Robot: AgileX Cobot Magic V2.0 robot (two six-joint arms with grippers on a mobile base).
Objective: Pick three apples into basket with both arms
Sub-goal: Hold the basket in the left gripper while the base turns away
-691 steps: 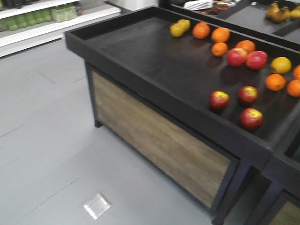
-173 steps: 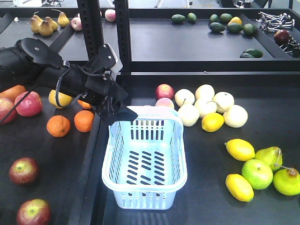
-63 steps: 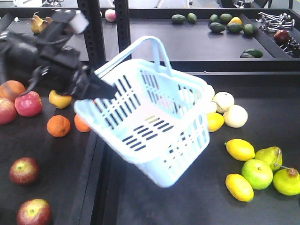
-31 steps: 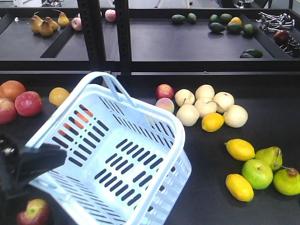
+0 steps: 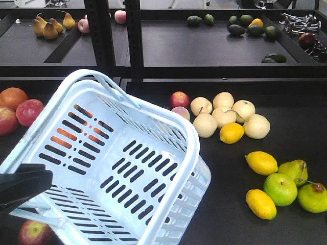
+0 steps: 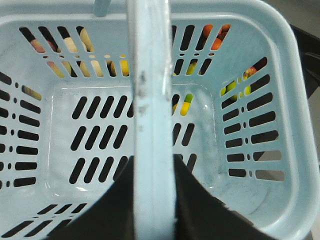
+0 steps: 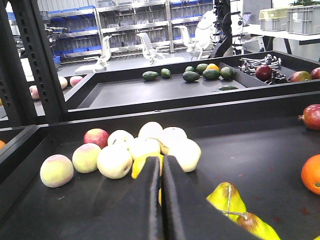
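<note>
Pale blue basket (image 5: 134,133) tilted, my left gripper (image 6: 152,170) clamped on its handle (image 6: 150,75), my right gripper (image 7: 161,165) pinched together and empty, one apple (image 5: 33,232) beside its corner.

There's the pale blue plastic slotted basket (image 5: 190,140), rows of dark oblong slots over floor and walls, orange and red glinting through. A dark maroon-red apple (image 5: 31,232), yellow-green patch on top. A bright yellow lemon (image 5: 261,162), a lime-green apple (image 5: 280,189), a matte black shelf (image 5: 230,219).
</note>
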